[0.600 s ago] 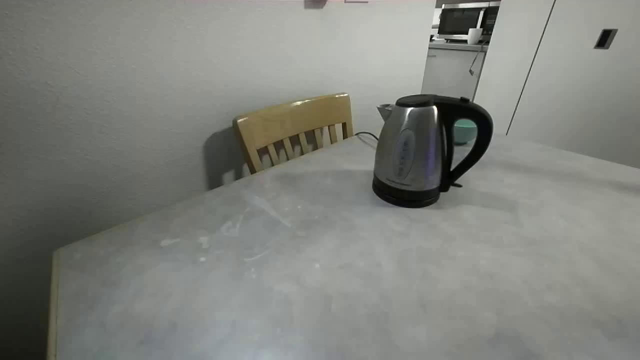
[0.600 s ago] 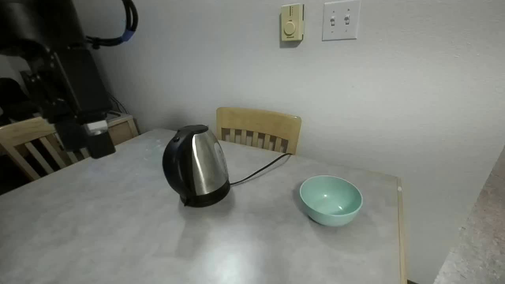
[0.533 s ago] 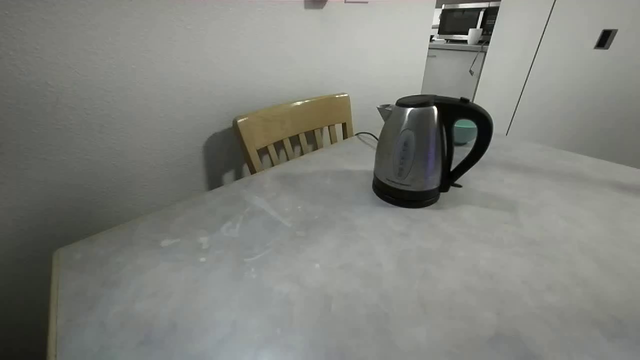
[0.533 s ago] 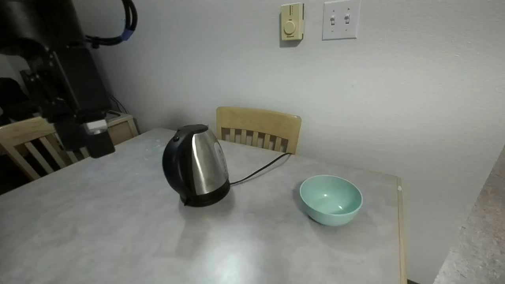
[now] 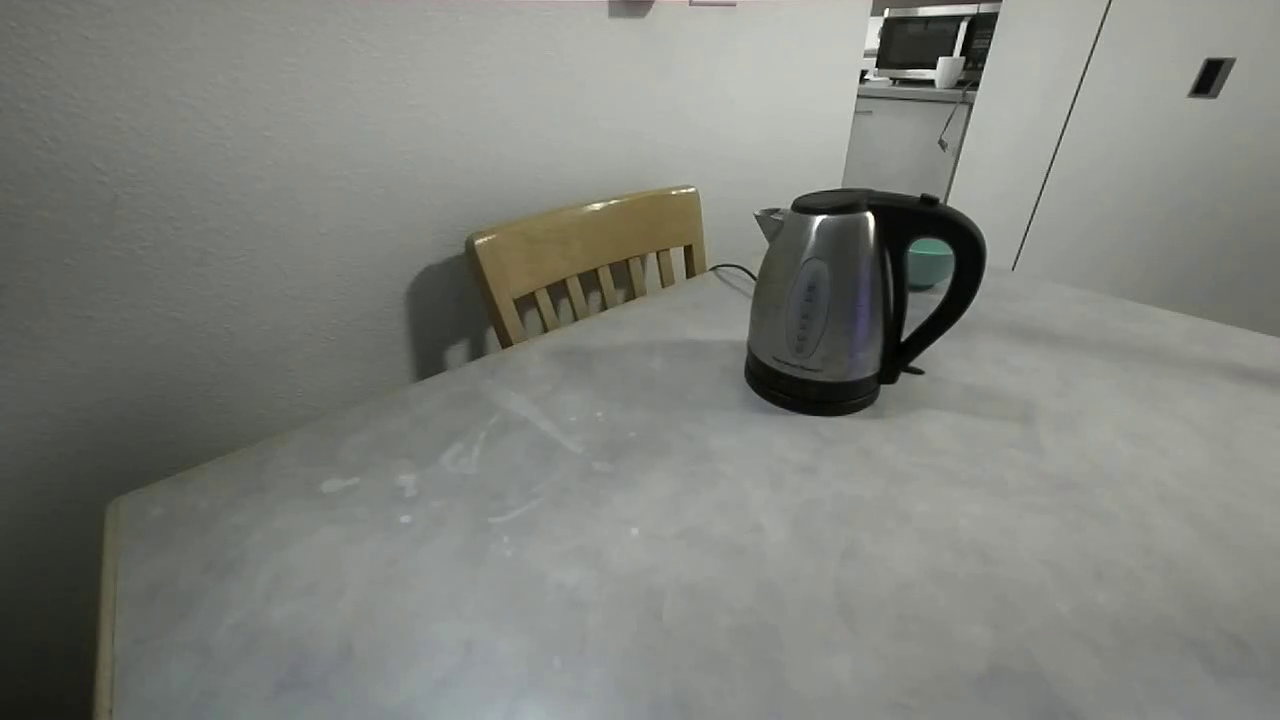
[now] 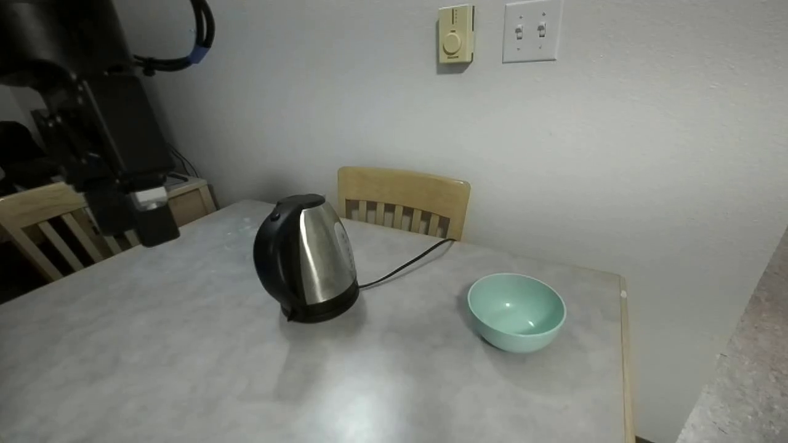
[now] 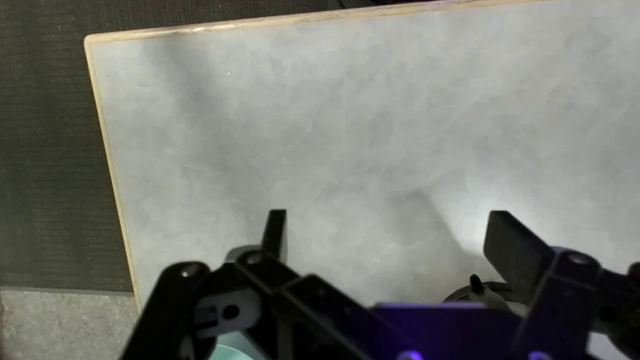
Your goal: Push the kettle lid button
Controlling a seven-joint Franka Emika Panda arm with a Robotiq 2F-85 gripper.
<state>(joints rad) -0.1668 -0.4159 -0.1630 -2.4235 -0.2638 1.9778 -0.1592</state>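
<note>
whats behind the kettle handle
In an exterior view, part of a teal bowl and some grey tabletop show through the looped handle. From that angle, the kettle hides the rest of the bowl and whatever lies behind its steel body.

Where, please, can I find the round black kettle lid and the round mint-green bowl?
Round black kettle lid (image 5: 830, 202), in an exterior view: its top surface.
Round mint-green bowl (image 6: 517, 295), in an exterior view: its inner wall.

Silver and black are showing against mottled grey
The kettle (image 5: 840, 300) is gleaming silver, lid (image 5: 830, 202) and handle (image 5: 968, 258) showing black — the bowl (image 6: 516, 317) is showing mint green, the chair (image 6: 400, 186) honey tan, the bench (image 5: 600, 570) cloudy grey.
</note>
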